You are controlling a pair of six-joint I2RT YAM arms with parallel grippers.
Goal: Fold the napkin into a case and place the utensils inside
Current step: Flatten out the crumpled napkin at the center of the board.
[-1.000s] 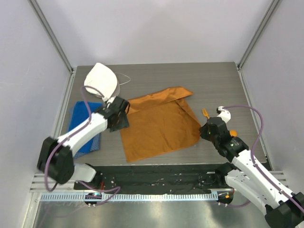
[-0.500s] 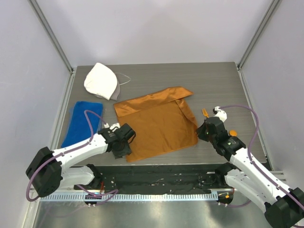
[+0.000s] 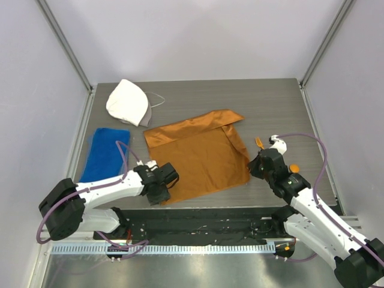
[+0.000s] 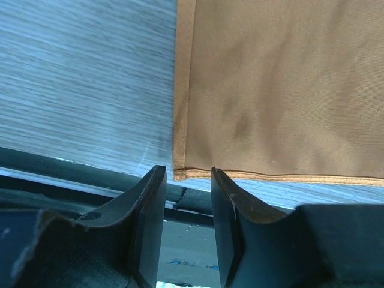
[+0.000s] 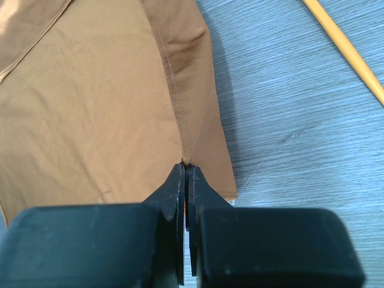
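Note:
The rust-orange napkin lies spread on the table, with a strip folded over along its right side. My left gripper is at its near left corner. In the left wrist view that hemmed corner lies just past the open fingertips, with nothing between them. My right gripper is shut on the napkin's right edge, and the cloth puckers at the tips. An orange fork lies just beyond that gripper. An orange spoon peeks out beside the right arm. One utensil handle crosses the right wrist view.
A blue towel lies left of the napkin, close to the left arm. A white rounded cloth cap sits at the back left. The table's near edge and dark rail run right under the left gripper.
My left gripper has swung from the napkin's far left corner down to its near left corner, and its jaws have narrowed. The right gripper keeps its pinch in place.

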